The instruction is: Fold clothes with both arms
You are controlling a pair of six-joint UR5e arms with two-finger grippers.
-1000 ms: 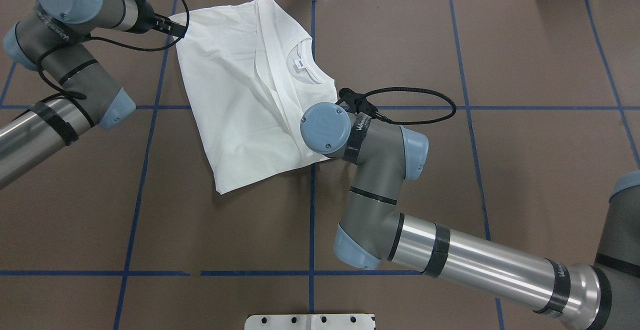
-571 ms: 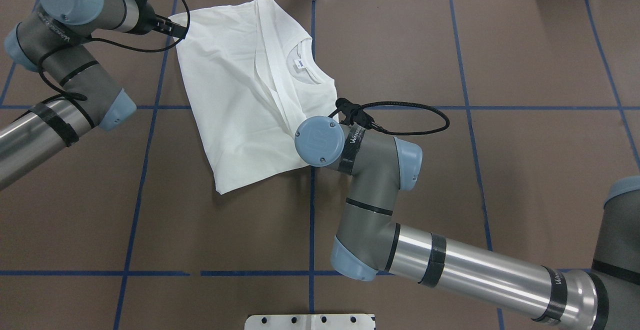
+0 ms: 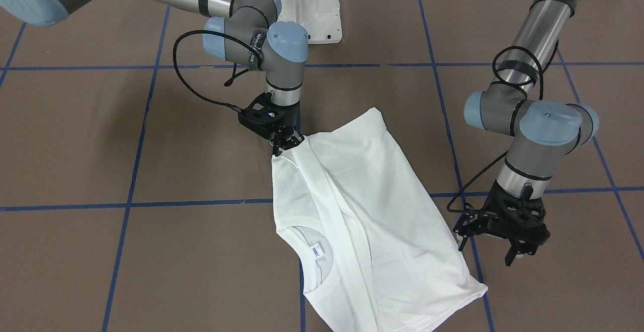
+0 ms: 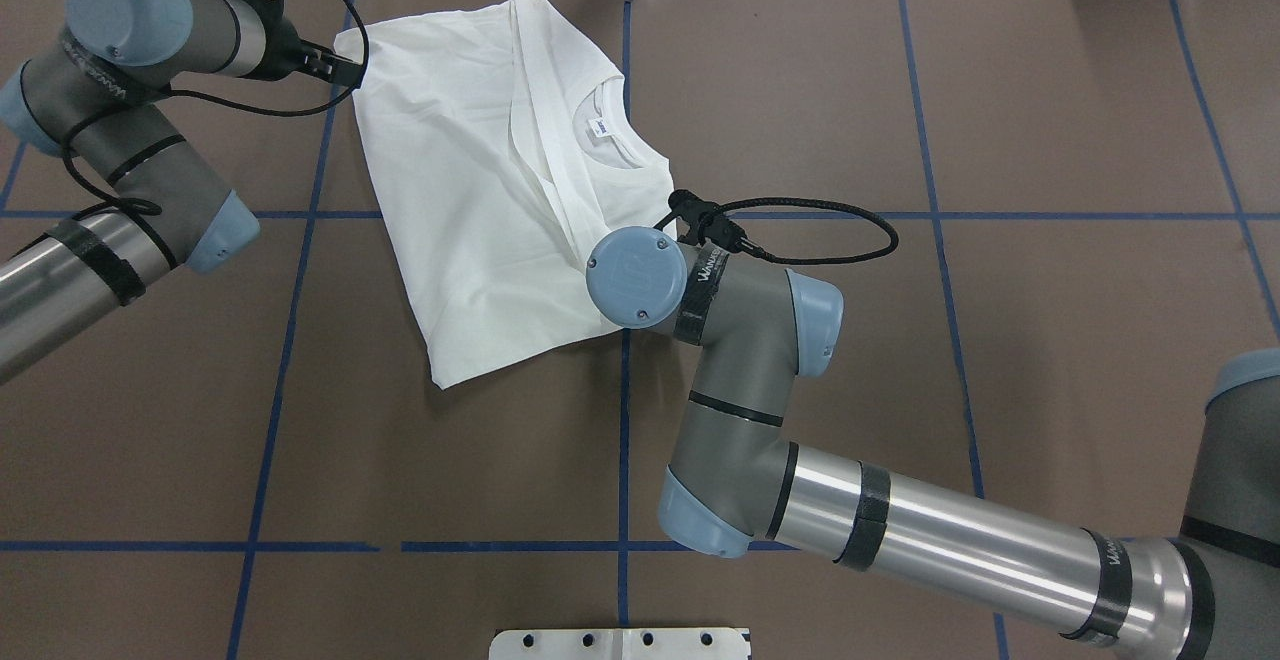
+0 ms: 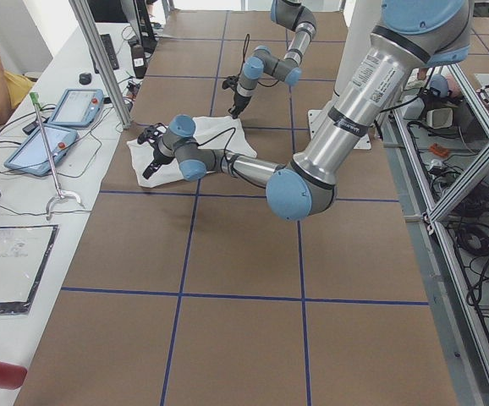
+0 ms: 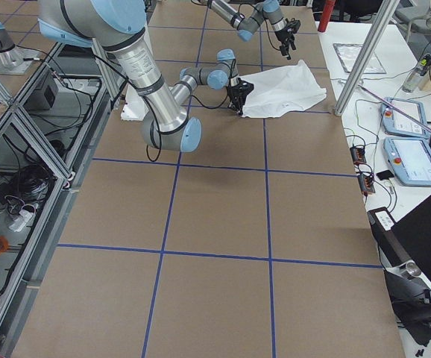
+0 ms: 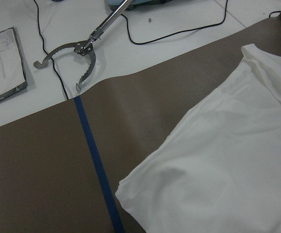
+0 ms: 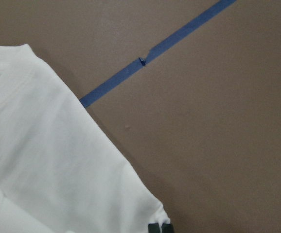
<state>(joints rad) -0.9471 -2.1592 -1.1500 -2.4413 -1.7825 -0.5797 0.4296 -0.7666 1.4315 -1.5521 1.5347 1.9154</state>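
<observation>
A white T-shirt (image 3: 382, 211) lies folded on the brown desk (image 3: 100, 136), with its neck label (image 3: 317, 249) facing up. The right end effector (image 3: 287, 144) is pinched closed on one T-shirt corner; from overhead, its wrist hides the grip. The left end effector (image 3: 487, 250) hovers just beside the T-shirt's opposite edge, fingers spread, holding nothing.

Matt white cloth T-shirt (image 3: 387, 196), smooth matt table (image 3: 100, 141).

T-shirt (image 4: 480, 190) on table (image 4: 900, 390); right claw (image 3: 287, 143) at its near-right corner, left claw (image 3: 503, 241) seemingly beside its far-left corner.
</observation>
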